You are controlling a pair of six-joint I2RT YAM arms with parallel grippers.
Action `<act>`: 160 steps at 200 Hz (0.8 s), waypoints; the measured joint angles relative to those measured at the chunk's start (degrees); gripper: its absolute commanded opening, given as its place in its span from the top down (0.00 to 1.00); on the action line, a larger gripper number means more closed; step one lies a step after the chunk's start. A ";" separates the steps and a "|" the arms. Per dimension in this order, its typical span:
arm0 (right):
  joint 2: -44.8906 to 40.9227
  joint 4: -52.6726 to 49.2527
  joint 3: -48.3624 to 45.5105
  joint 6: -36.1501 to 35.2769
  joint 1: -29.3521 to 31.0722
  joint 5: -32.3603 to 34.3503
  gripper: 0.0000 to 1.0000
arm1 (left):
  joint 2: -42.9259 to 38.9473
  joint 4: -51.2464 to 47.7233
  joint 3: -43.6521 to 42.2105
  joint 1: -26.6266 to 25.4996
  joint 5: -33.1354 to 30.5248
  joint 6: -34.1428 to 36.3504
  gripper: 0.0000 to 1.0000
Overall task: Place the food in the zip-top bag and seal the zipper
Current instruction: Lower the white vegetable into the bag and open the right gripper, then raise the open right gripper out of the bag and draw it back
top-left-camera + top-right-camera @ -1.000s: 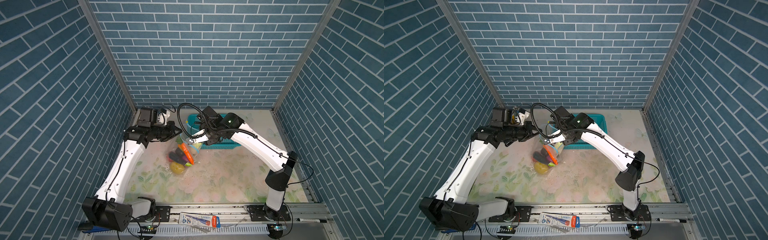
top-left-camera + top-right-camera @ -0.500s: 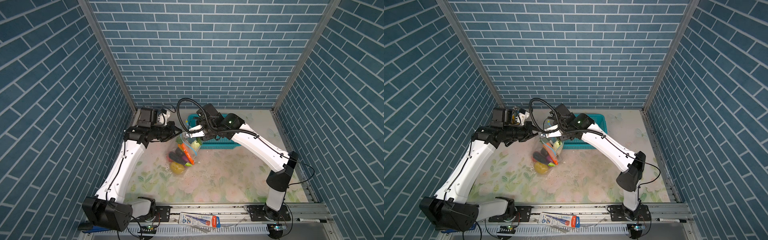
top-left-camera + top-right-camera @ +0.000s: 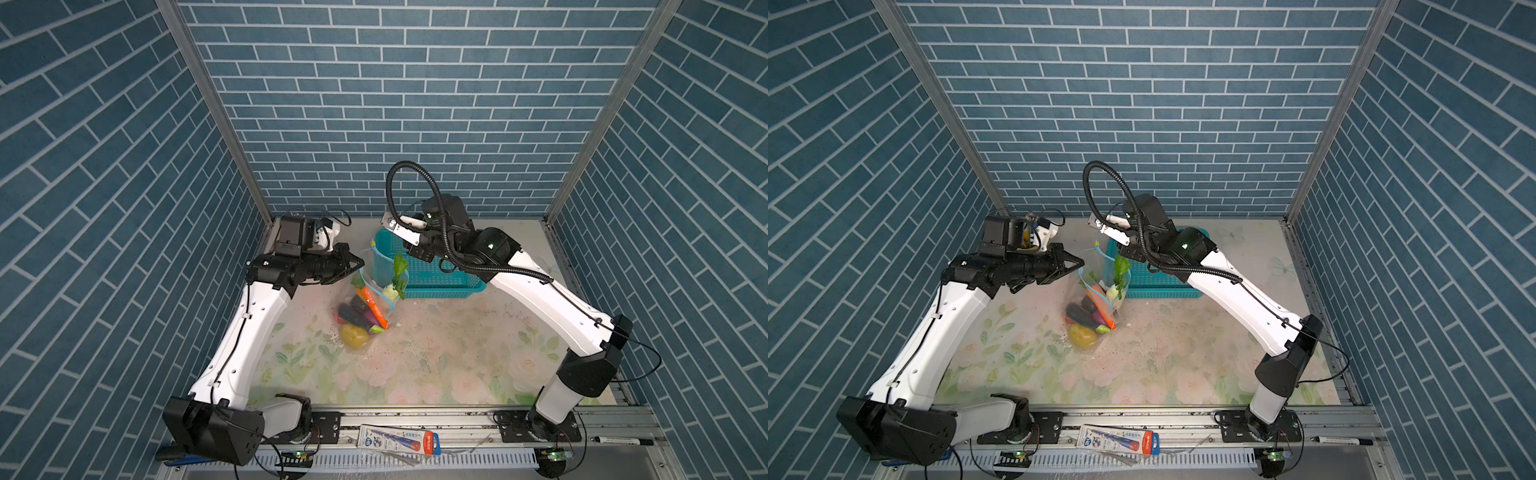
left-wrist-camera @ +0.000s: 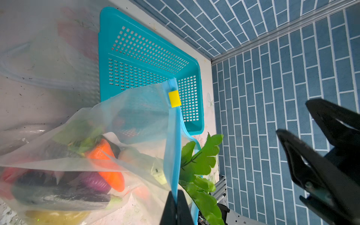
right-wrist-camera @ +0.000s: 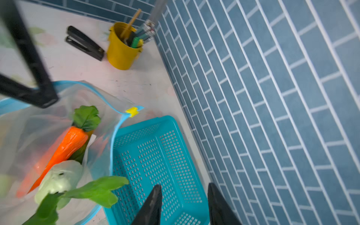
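The clear zip-top bag (image 3: 365,307) (image 3: 1092,309) stands on the mat, mouth up, against the teal basket. My left gripper (image 3: 360,262) (image 4: 176,196) is shut on the bag's light-blue zipper (image 4: 174,140), whose yellow slider (image 4: 174,98) sits at the far end. Inside the bag lie food pieces: a carrot (image 4: 109,167), a purple onion (image 4: 93,181), a dark eggplant (image 3: 353,313) and a yellow potato (image 3: 354,336). A white radish (image 5: 58,180) lies at the mouth, with its green leaves (image 3: 400,270) poking out. My right gripper (image 5: 184,204) (image 4: 292,116) hangs open and empty over the basket.
The teal perforated basket (image 3: 440,282) (image 5: 155,155) lies behind the bag near the back wall. A yellow cup of pens (image 5: 122,48) and a black stapler (image 5: 83,43) stand in the back corner. On the front rail lie a packet (image 3: 399,440) and a marker (image 3: 619,440).
My right gripper has drawn back from the bag's mouth to above the basket, its jaws narrower. The leafy radish now rests in the mouth. The left gripper has kept its hold.
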 measured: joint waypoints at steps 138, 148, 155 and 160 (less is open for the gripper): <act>-11.58 -0.66 -27.23 56.74 -7.93 -23.10 0.51 | -0.09 0.39 -0.28 0.00 0.04 -0.22 1.00; -12.04 1.03 -30.86 58.66 -8.24 -23.71 0.51 | -0.09 0.44 -0.28 0.00 0.04 -0.22 1.00; -12.00 2.03 -32.92 59.65 -8.28 -23.96 0.51 | -0.09 0.46 -0.28 0.00 0.04 -0.22 1.00; -11.85 2.93 -34.27 60.39 -8.28 -23.98 0.52 | -0.09 0.46 -0.28 0.00 0.04 -0.24 1.00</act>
